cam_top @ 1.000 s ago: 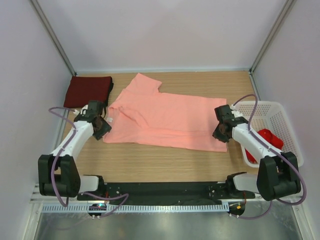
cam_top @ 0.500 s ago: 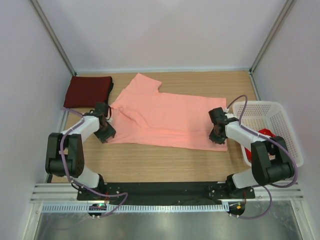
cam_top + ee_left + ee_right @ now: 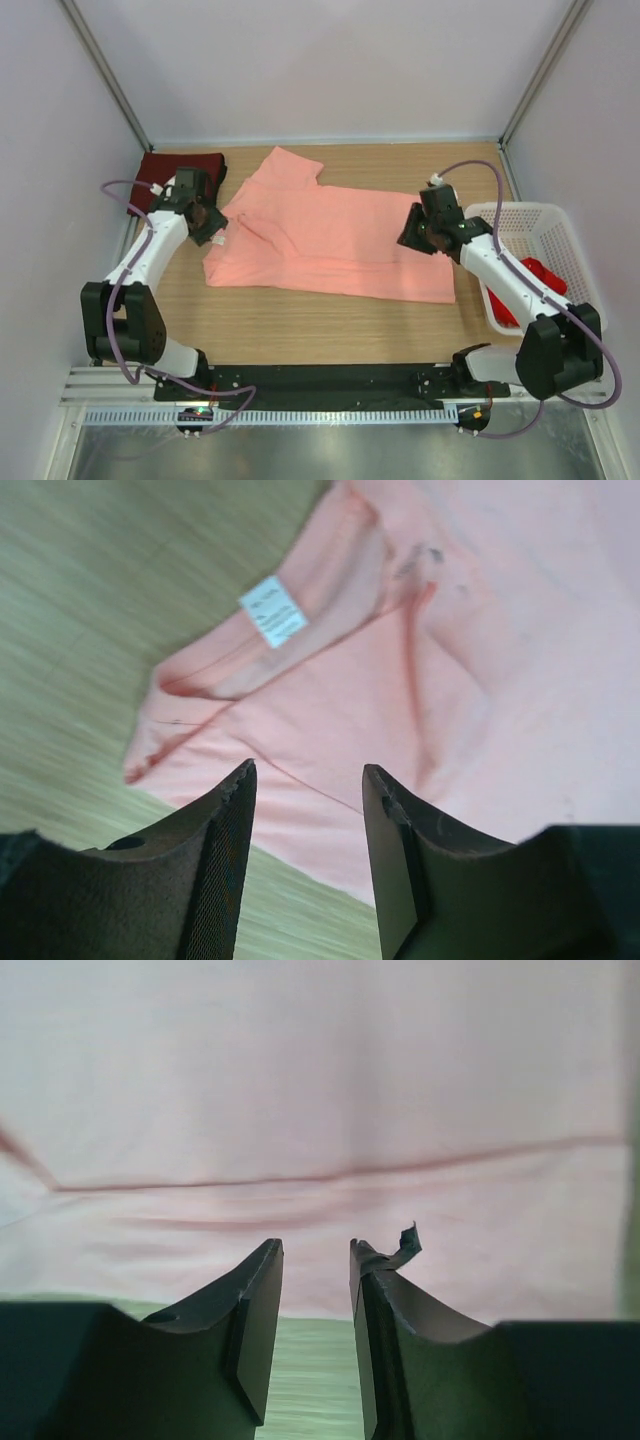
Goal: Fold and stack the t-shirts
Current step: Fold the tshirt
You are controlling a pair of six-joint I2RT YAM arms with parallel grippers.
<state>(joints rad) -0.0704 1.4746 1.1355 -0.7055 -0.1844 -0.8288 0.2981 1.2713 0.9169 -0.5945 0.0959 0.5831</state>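
Note:
The salmon-pink t-shirt [image 3: 335, 240] lies flat across the middle of the table, collar end to the left. The dark maroon t-shirt [image 3: 175, 176] lies folded at the back left. The bright red t-shirt [image 3: 538, 274] sits in the basket. My left gripper [image 3: 207, 224] is open and empty above the pink shirt's collar corner. In the left wrist view [image 3: 305, 780] the shirt's white label [image 3: 273, 611] shows ahead of it. My right gripper [image 3: 415, 234] is open and empty above the shirt's right end. In the right wrist view [image 3: 315, 1250] the pink cloth [image 3: 320, 1090] fills most of the frame.
A white perforated basket [image 3: 560, 225] stands at the right edge beside the right arm. Walls enclose the table at the back and both sides. Bare wood [image 3: 320, 325] runs between the pink shirt and the arm bases.
Both grippers were down at the pink shirt's near corners half a second ago. They have risen and moved toward the back. The shirt lies much as before.

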